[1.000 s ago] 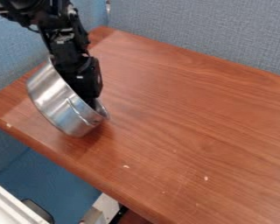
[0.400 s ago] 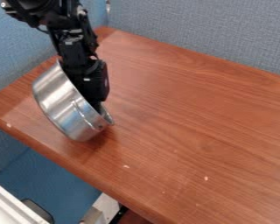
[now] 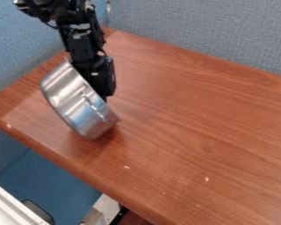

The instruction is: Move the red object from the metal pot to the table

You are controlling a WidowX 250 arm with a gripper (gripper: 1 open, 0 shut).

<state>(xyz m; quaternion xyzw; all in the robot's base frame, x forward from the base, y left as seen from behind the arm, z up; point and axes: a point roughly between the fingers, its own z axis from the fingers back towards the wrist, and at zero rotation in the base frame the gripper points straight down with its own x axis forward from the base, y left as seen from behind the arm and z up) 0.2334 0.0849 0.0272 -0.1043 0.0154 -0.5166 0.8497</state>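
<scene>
The metal pot (image 3: 73, 98) lies tipped over near the left edge of the table (image 3: 196, 114), showing its shiny side wall, with its mouth turned toward the right. My black gripper (image 3: 105, 90) comes down from above and ends at the pot's upper rim. Its fingertips are hidden against the rim, so I cannot tell whether they grip the rim, something inside, or nothing. The red object is hidden from view.
A blue wall stands behind the table. The brown wood-grain top stretches to the right and front of the pot, with a few pale specks (image 3: 127, 165) near the front edge. The table's left edge runs close beside the pot.
The pot has tipped further onto its side and shifted slightly right along with the gripper. The gripper stays at the pot's rim throughout.
</scene>
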